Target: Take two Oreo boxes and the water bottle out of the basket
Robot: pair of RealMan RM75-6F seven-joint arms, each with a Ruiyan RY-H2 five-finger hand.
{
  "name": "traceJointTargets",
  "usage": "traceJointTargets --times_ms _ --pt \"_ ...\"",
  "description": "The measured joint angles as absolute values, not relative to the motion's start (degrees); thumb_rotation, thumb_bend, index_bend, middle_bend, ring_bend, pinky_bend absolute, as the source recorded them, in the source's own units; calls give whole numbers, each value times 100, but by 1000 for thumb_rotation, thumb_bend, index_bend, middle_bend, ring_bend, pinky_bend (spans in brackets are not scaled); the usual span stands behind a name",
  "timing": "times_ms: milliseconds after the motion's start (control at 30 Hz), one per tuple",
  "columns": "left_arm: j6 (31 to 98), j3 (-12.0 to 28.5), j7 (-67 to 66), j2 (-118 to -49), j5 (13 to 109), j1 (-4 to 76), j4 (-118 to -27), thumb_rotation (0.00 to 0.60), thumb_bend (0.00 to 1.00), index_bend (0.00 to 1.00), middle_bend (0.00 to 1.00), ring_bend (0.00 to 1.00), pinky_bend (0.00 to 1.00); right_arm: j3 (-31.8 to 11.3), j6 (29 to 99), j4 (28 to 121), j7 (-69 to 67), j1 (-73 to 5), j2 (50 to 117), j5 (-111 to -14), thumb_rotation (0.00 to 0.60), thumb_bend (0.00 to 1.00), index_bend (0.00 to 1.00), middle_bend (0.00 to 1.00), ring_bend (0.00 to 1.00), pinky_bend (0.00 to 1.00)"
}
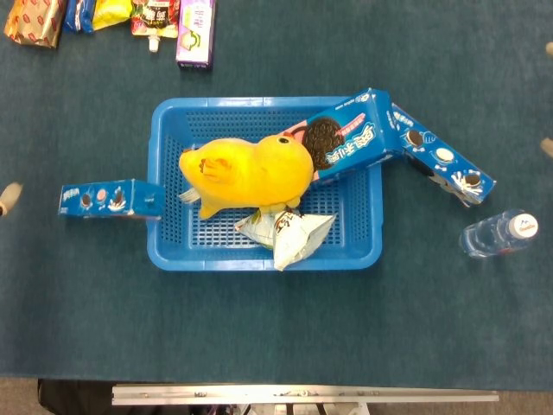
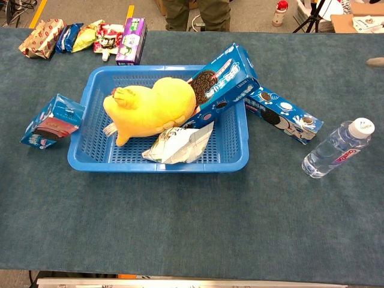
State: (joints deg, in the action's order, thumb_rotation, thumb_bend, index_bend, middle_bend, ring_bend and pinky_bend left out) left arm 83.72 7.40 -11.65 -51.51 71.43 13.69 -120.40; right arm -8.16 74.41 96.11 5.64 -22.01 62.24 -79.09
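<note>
One Oreo box [image 1: 108,199] [image 2: 51,122] lies on the table, touching the left wall of the blue basket [image 1: 164,251] [image 2: 84,157]. A tip of my left hand [image 1: 9,197] shows at the left edge, apart from that box and holding nothing. A second Oreo box [image 1: 346,138] [image 2: 222,78] leans in the basket over its right rim. A third Oreo box [image 1: 441,156] [image 2: 282,114] lies outside, to the right. The water bottle [image 1: 499,233] [image 2: 335,150] stands on the table at the right. Spread fingertips of my right hand [image 1: 548,147] [image 2: 376,61] peek in at the right edge, empty.
A yellow plush toy [image 1: 246,173] [image 2: 150,105] and a silver snack bag [image 1: 285,233] [image 2: 177,144] fill the basket. Snack packs [image 1: 104,13] and a purple carton [image 1: 195,35] [image 2: 132,41] line the back left of the table.
</note>
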Motion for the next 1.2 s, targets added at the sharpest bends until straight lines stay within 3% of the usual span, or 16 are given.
traceJointTargets --times_ms 200,733,1200 --pt "8764 755 -655 -5496 7905 1230 -11668 600 174 409 235 200 370 -643 7611 9938 994 -1973 6003 -8011 600 0 190 271 287 401" --pt "8220 597 -296 -5588 7857 1223 -10975 600 174 410 229 201 370 -190 8204 11076 2342 -1208 5443 -8101 600 0 190 271 287 400" --pt "8216 560 -96 -5737 7808 1073 -10658 600 175 412 228 201 370 -170 8503 11318 2519 -844 5326 -8017 600 0 190 271 287 396"
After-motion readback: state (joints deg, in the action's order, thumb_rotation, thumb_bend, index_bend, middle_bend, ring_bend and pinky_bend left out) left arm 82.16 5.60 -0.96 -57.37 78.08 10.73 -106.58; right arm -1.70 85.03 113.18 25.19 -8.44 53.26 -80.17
